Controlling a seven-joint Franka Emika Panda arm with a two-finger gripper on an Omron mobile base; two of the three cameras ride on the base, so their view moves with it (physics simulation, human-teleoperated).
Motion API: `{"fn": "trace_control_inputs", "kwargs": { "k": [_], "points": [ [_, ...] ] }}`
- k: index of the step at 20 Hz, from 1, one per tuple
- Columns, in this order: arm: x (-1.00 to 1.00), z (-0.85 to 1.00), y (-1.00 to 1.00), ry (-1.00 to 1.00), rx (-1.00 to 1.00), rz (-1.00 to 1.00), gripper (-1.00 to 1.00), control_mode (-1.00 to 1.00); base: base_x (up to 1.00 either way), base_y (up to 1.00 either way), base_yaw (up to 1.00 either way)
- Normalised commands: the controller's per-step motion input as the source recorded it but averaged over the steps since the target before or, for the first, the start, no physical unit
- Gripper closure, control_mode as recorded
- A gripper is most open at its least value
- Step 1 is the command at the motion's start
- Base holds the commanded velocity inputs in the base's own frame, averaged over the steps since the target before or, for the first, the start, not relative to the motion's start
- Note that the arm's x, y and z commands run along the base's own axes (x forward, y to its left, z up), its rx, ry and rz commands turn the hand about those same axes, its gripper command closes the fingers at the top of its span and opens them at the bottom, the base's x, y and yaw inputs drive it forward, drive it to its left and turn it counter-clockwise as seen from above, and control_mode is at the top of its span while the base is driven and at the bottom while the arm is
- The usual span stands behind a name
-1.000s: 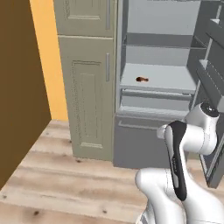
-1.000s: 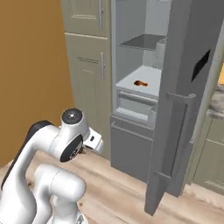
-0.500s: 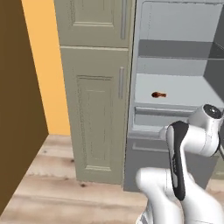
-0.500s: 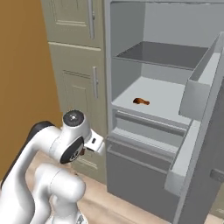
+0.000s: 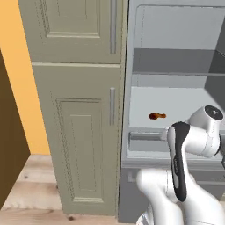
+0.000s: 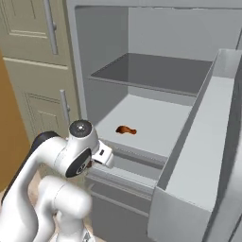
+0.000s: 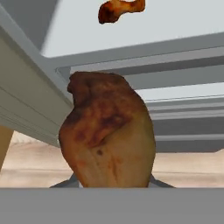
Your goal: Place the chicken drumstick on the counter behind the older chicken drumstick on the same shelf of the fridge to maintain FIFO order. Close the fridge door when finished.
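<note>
Below the pale flat shelf [image 7: 175, 26], lumpy browned drumstick [image 7: 107, 135], seemingly gripped.

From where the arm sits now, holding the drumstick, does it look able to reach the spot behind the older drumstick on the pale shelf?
Probably yes. The fridge stands open, and the pale shelf is bare behind the older drumstick. The held drumstick sits below the shelf's front edge, so the gripper must rise and clear the older one.

Beige panelled cupboard doors [image 5: 83, 132] with vertical bar handles beside an orange wall [image 5: 24, 74], wood-plank floor [image 5: 26, 193] below
</note>
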Motion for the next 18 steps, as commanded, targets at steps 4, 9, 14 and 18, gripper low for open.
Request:
{"fn": "trace_control_inputs", "kwargs": {
  "k": [4,9,14,18],
  "points": [
    [0.00,0.00,0.00,0.00,0.00,0.00,1.00,1.00,0.55,0.00,-0.23],
    [0.18,-0.13,-0.11,0.00,0.01,0.00,1.00,-1.00,0.05,-0.02,-0.03],
    [0.10,0.08,-0.32,-0.13,0.01,0.16,1.00,-1.00,0.00,0.00,0.00],
    [0.00,0.23,-0.04,-0.26,-0.13,0.33,1.00,-1.00,0.00,0.00,0.00]
  ]
}}
